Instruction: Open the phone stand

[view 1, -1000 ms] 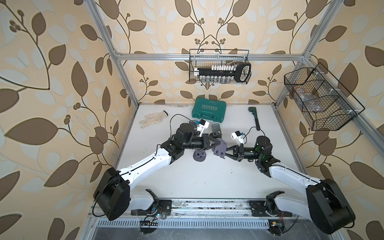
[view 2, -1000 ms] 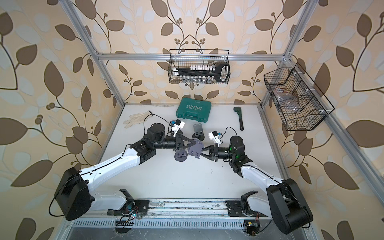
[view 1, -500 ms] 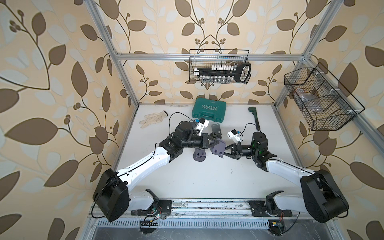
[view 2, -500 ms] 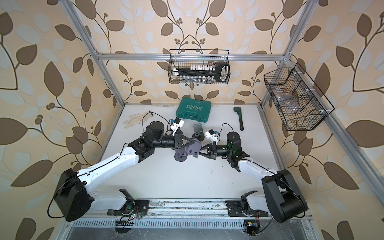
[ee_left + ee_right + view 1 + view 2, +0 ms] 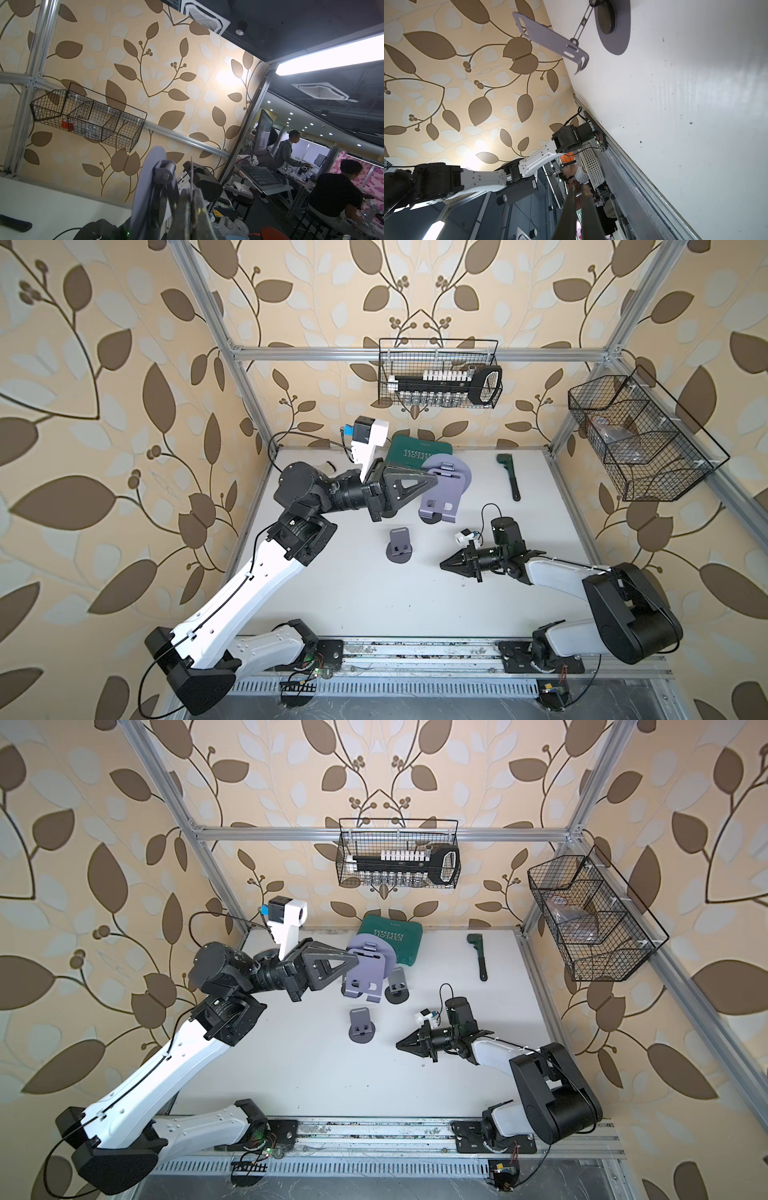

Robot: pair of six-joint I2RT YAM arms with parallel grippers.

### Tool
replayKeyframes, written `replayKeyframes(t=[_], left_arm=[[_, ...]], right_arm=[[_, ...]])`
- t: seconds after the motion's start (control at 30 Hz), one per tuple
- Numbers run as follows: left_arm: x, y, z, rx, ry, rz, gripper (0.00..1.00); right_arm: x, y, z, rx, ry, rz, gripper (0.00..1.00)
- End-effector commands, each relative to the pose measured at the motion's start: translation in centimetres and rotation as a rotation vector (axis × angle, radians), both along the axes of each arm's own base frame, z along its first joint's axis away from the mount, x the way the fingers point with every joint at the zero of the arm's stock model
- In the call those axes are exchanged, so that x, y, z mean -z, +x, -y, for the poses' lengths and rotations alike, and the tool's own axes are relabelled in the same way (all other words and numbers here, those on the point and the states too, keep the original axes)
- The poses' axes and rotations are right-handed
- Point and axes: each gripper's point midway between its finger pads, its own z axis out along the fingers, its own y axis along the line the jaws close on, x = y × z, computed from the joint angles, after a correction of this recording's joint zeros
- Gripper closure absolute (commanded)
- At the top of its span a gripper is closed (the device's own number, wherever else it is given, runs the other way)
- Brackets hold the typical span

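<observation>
Top views, left gripper [image 5: 432, 481]: we see it raised high over the far middle of the table [image 5: 374, 605], fingers clenched on the phone stand [image 5: 442, 495] near its hinge.
Phone stand: lavender and held in the air, clear of everything below. Its round base is at the far end and its slotted plate hangs toward the near edge. We read the long axis as running far to near, crosswise to the fingers that hold it.
Left wrist view: we see the same phone stand [image 5: 149, 187] edge-on, just beside the fingertips [image 5: 185, 212]. We cannot tell how far the hinge is spread.
Second stand [image 5: 400, 549]: it sits on the table between the two arms, unfolded, with its plate propped off its base.
Green case [image 5: 409, 946]: it lies flat by the back wall, behind the held stand. Its white lettering reads EXPLOIT, upside down to us, under a row of chevrons. We find no writing on any stand.
Third stand [image 5: 397, 990]: it is on the table, half hidden by the held one.
Right gripper [image 5: 444, 566]: it is low, near the table, fingers pressed together on nothing, tips aimed at the second stand.
Deciding relation: we judge that the held stand lies above, farther back and to the left of the right fingers, well apart. The left arm has it, so the right must climb to the plate's free end.
Wrench [image 5: 510, 477]: it lies at the far right, apart from both arms.
</observation>
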Motion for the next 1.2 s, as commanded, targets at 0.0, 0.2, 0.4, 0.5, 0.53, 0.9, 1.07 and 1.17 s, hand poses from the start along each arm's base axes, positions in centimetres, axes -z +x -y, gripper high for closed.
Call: replayKeyframes(t=[0.0,0.2,0.4,0.5,0.53,0.9,1.07,1.17], left_arm=[[3.8,2.5,1.9,-0.024,0.107,-0.095,1.0],[9.1,5.8,3.4,-0.048,0.154,-0.351,1.0],[11.8,7.4,4.0,-0.035,0.108,-0.511,1.0],[12.5,7.6,4.1,-0.03,0.106,-0.542,1.0],[12.6,7.6,4.2,-0.029,0.106,-0.551,1.0],[14.6,8.8,3.6,-0.13,0.129,-0.6,1.0],[14.9,9.0,3.9,-0.124,0.128,-0.609,1.0],[15.1,9.1,4.0,-0.115,0.13,-0.618,1.0]], right_arm=[[-4.4,1.2,0.6,-0.003,-0.033,0.182,1.0],[-14.1,2.9,3.3,0.103,-0.097,0.548,0.75],[-16.7,3.3,4.2,0.197,-0.096,0.689,0.53],[-16.4,3.7,3.9,0.223,-0.026,0.67,0.52],[-16.2,3.8,3.8,0.226,-0.023,0.665,0.53],[-17.6,3.2,5.0,0.273,-0.018,0.728,0.55],[-18.1,2.4,5.4,0.299,-0.002,0.753,0.56],[-18.3,2.4,5.4,0.306,0.019,0.76,0.57]])
